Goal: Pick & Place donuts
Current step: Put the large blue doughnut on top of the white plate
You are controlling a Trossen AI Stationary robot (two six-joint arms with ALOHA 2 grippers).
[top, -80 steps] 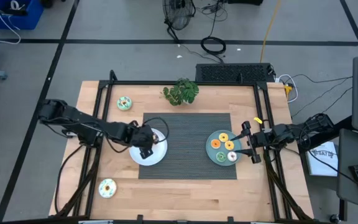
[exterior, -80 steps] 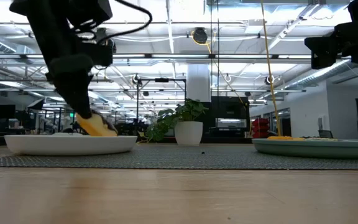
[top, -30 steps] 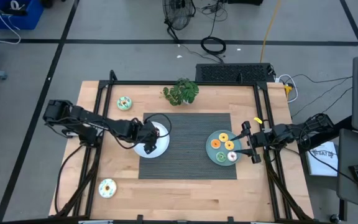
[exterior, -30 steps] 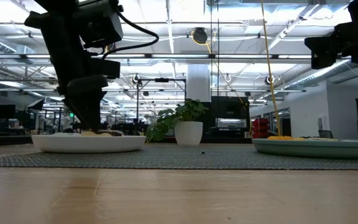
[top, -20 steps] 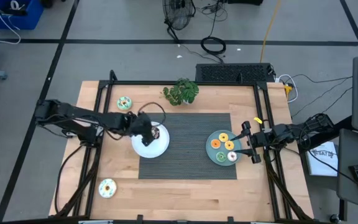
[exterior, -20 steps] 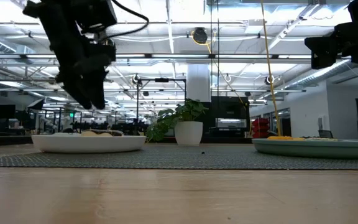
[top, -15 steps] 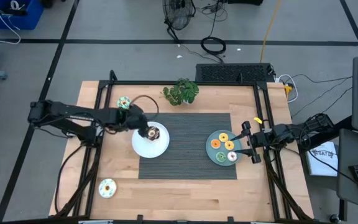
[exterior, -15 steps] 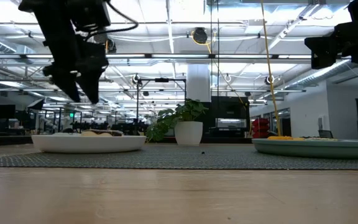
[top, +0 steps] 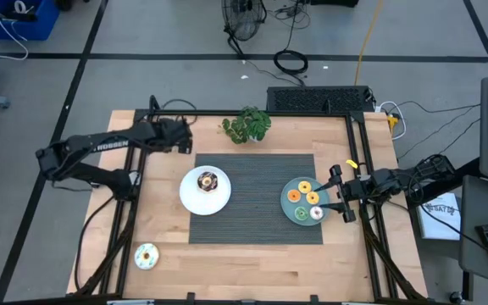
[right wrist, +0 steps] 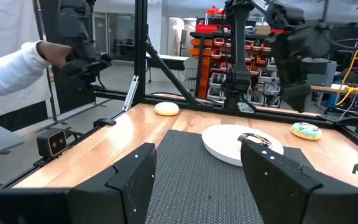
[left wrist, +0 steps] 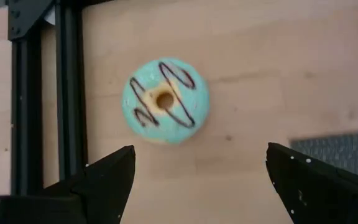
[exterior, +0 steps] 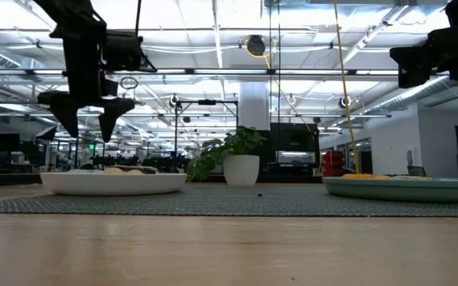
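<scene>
Hovering open, left tool (left wrist: 194, 180) frames mint donut (left wrist: 165, 101) on the table (left wrist: 260, 74).

White lettering "ROSSEN" along the left arm's dark link (top: 113, 145), upper left of the high view; a leading letter is not legible. Printed sheet (top: 440, 207) at right edge, beside the bench, carries dark text, too small to read. No other readable markings.

left gripper (exterior: 85, 127) raised, jaws apart, right gripper (top: 343, 195) idle
</scene>
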